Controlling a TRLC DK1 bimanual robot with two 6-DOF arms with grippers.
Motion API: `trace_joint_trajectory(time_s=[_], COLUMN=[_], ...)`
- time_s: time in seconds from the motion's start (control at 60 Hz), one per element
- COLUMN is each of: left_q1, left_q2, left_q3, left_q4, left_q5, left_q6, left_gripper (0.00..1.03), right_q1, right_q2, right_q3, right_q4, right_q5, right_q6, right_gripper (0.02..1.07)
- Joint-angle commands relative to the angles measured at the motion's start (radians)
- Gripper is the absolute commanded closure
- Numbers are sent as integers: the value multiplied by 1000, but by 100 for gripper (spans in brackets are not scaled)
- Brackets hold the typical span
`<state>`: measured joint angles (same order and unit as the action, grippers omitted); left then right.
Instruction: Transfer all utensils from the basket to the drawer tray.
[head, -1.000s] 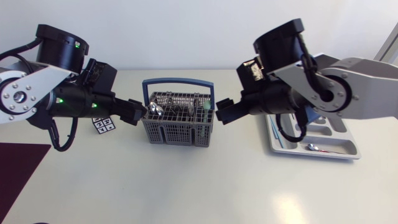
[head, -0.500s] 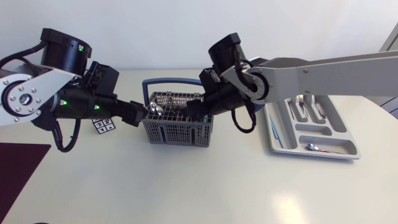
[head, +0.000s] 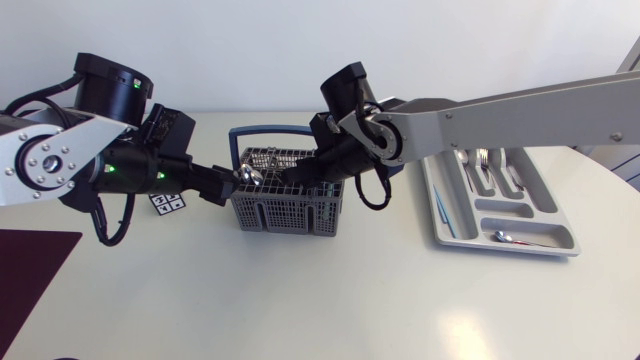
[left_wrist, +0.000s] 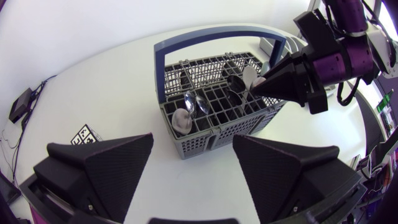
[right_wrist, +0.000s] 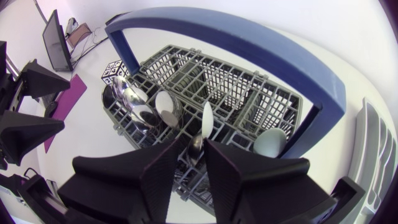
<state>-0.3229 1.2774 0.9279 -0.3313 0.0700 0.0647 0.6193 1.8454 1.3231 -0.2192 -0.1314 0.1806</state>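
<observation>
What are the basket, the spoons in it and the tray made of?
Basket: probably grey plastic, going by its matte moulded grid, with a blue handle. Spoons: likely polished metal, showing mirror-like reflections. Tray: probably light grey plastic, matte with rounded moulded compartments.

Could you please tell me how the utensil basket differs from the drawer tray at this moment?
The basket is dark grey, tall and mesh-walled, with a blue handle. The drawer tray is pale, shallow and has no handle. In the basket several spoons stand upright, while in the drawer tray the utensils lie flat. Both are divided into compartments and both hold cutlery.
</observation>
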Motion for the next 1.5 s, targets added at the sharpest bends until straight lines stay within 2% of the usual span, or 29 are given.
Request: trace_joint_trajectory(time_s=[0.0,0.25,0.583,0.833,0.967,1.183,1.483], left_q1=[1,-2,-5,-8,-11,-15,-21], left_q2=[17,8,5,0,-1,0,-4], left_q3=[-29,-38,-43,-41,-41,-41,-34], left_q4=[5,5,5,3,2,0,-17], left_q5=[4,4,4,2,4,2,2], left_q6=[17,15,14,12,12,12,12], left_gripper=[13,13,13,13,13,13,13], right_q1=[-7,-12,-10,-7,-9,-52,-132], right_q2=[18,35,-43,-149,-202,-261,-442], right_q3=[2,-9,-42,-42,-30,10,31], right_q4=[24,49,49,-2,-49,-132,-261], right_q5=[-7,9,-13,-54,-100,-244,-333], right_q6=[26,39,40,45,54,108,128], right_gripper=[88,98,99,99,99,99,99])
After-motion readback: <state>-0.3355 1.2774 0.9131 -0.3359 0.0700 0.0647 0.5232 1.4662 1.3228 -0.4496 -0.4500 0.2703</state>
